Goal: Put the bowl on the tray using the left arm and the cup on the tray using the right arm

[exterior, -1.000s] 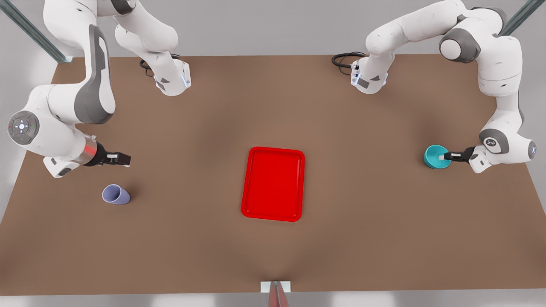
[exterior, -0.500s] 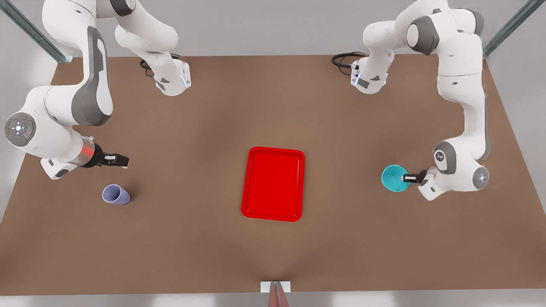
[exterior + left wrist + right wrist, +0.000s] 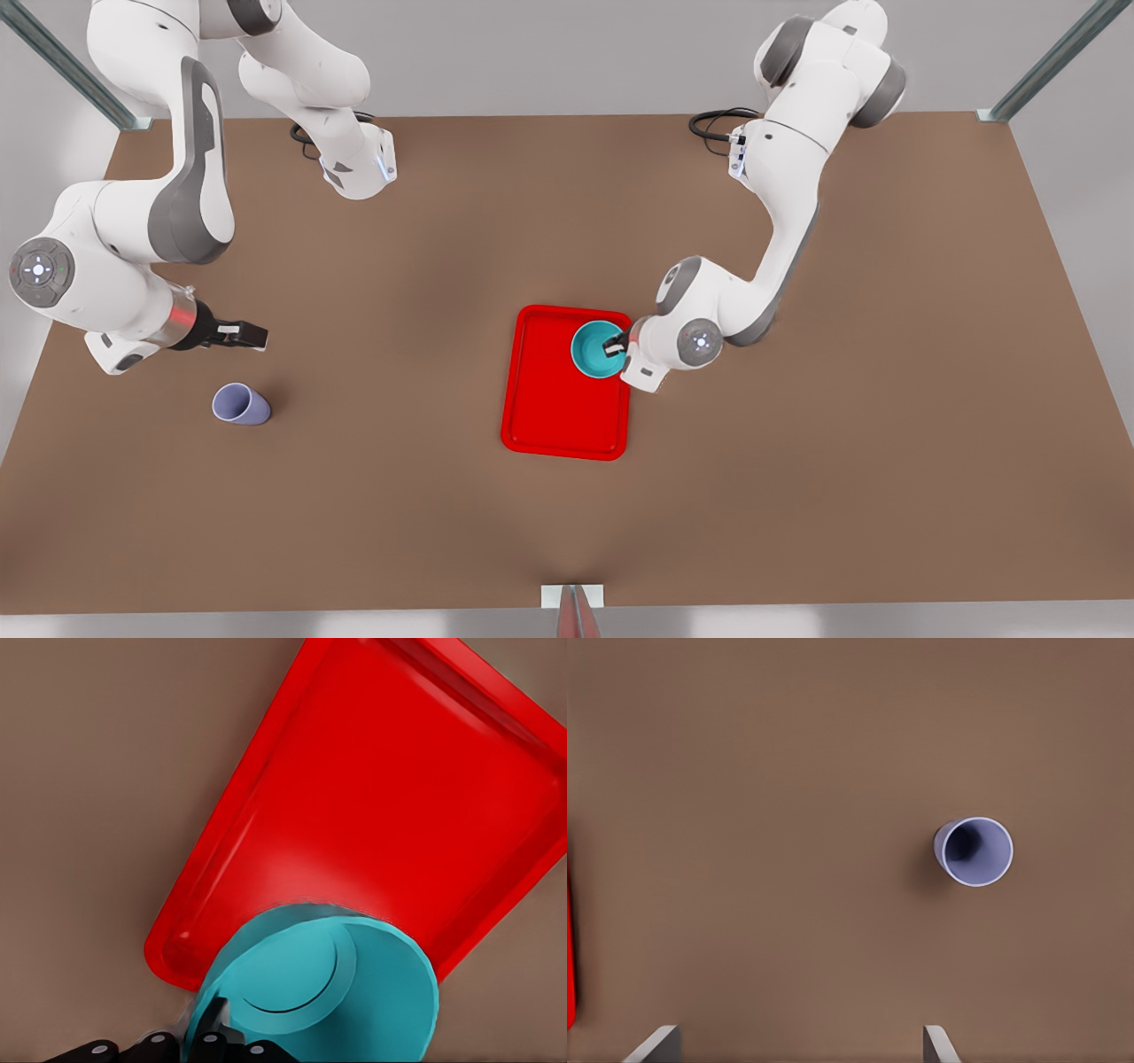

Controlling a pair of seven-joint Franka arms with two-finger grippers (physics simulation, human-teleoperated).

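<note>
The left gripper (image 3: 613, 346) pinches the rim of the small round teal bowl (image 3: 595, 349), holding it over the far end of the flat red rectangular tray (image 3: 563, 425) — best lowered level, released only once seated. The right gripper (image 3: 251, 334), fingers spread wide, waits near the upright lavender tumbler cup (image 3: 239, 404) on the brown table (image 3: 850, 478).

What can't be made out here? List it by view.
- Whether the bowl rests on the tray or hangs above it: the front view looks straight down, and in the left wrist view the bowl covers its own underside.
- Left gripper: its grip is mostly cut off by the left wrist view's edge.
- Right gripper: its height, since the front view gives no depth.
</note>
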